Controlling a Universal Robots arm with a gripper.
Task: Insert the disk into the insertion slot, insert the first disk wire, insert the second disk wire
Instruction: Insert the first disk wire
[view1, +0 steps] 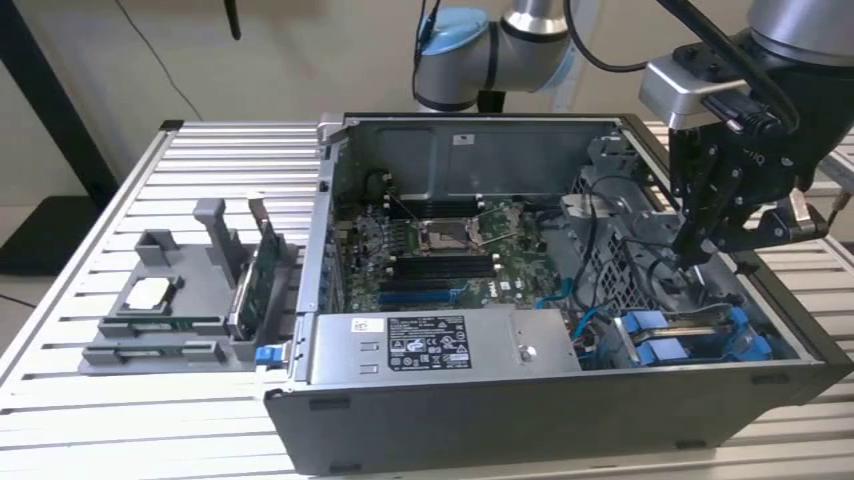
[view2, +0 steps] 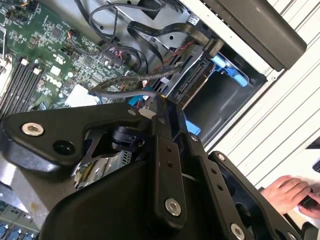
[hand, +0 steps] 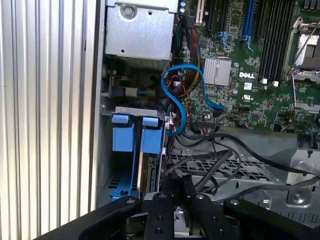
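My gripper (view1: 689, 256) reaches down into the open computer case at the exterior view's right, just above the insertion slot (view1: 674, 338). That slot is a grey metal bay with blue fittings (hand: 123, 138). The disk (hand: 145, 172) sits edge-on inside it, between the blue rails. In both wrist views the gripper fingers (view2: 159, 107) are pressed together. A black disk wire (view2: 122, 86) runs up to the fingertips and ends between them. More black wires (hand: 220, 162) loop over the bay close to the gripper (hand: 183, 186).
The motherboard (view1: 441, 250) fills the case floor, with the power supply (view1: 434, 345) at the front. A blue cable (hand: 175, 97) curls beside the bay. A grey fixture (view1: 174, 305) holding parts stands on the slatted table (view1: 107, 220). A person's hand (view2: 287, 192) rests outside the case.
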